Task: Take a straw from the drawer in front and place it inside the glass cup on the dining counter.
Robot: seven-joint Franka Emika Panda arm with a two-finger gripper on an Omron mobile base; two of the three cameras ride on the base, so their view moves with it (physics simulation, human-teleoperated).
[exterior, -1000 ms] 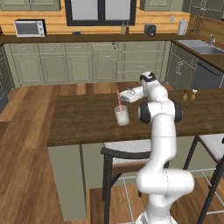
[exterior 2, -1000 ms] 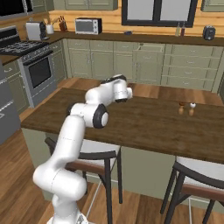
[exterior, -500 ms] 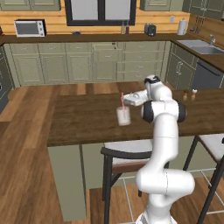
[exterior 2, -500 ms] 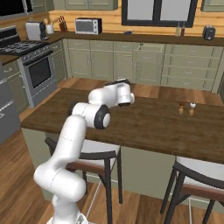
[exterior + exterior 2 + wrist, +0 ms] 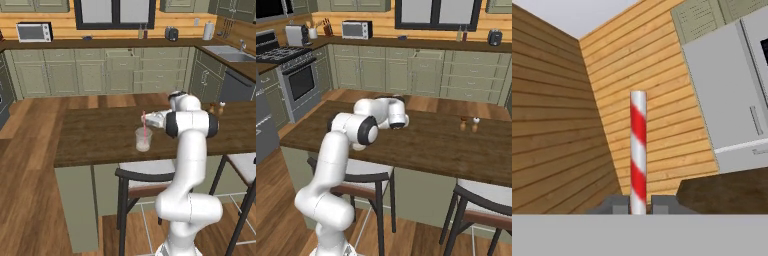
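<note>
Straw (image 5: 638, 150), light, stiff and slick, stands upright with its lower end in the glass cup (image 5: 143, 139) on the dining counter (image 5: 95, 137), apparently clamped between the gripper (image 5: 638, 205) tips, best held mid-shaft

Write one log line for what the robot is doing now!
straw: standing in glass cup | tool: shut on straw | cup on dining counter

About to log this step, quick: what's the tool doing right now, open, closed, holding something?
Tool: closed on the straw, whose lower end stands in the glass cup on the dining counter.
</note>
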